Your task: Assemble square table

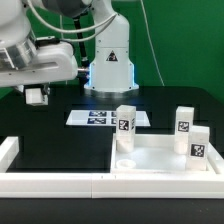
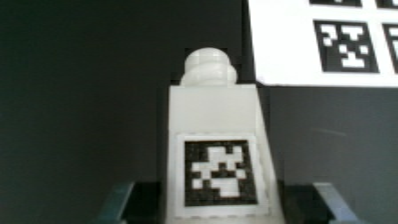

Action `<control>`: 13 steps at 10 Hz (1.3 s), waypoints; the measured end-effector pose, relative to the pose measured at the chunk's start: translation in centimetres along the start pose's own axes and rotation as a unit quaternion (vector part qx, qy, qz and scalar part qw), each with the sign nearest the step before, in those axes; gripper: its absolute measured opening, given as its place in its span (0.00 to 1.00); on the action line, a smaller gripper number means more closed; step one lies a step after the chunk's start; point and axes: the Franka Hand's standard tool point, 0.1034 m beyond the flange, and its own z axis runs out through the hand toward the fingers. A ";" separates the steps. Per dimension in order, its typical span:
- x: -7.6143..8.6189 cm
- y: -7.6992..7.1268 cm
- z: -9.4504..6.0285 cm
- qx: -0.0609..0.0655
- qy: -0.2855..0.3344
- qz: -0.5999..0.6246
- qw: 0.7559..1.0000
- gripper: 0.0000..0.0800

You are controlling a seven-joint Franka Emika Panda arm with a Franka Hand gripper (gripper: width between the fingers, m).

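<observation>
Fourth leg (image 2: 214, 140) between the claw (image 2: 219, 203) fingers at the worktop's (image 1: 60, 140) far left, fingertips cropped, grip closed on it, leg barely discernible in the exterior view, tabletop (image 1: 150, 160) near right, three upright legs (image 1: 125, 122) on it

Your arm (image 1: 50, 55): glossy white rounded shells, dark bands at the joints. Its white tapered base (image 1: 110, 45) carries blue-lit strips on its sides. Your gripper (image 1: 37, 97) ends in dark, blocky fingers (image 2: 128, 203).
</observation>
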 end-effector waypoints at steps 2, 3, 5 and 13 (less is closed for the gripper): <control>2.9 -3.5 -4.8 -0.030 0.102 -0.004 0.994 0.36; 4.0 -5.5 -7.2 -0.037 0.131 -0.003 0.991 0.36; 6.5 -8.0 -11.9 -0.056 0.208 -0.004 0.976 0.36; 10.2 -12.2 -10.3 -0.105 0.484 0.023 0.869 0.36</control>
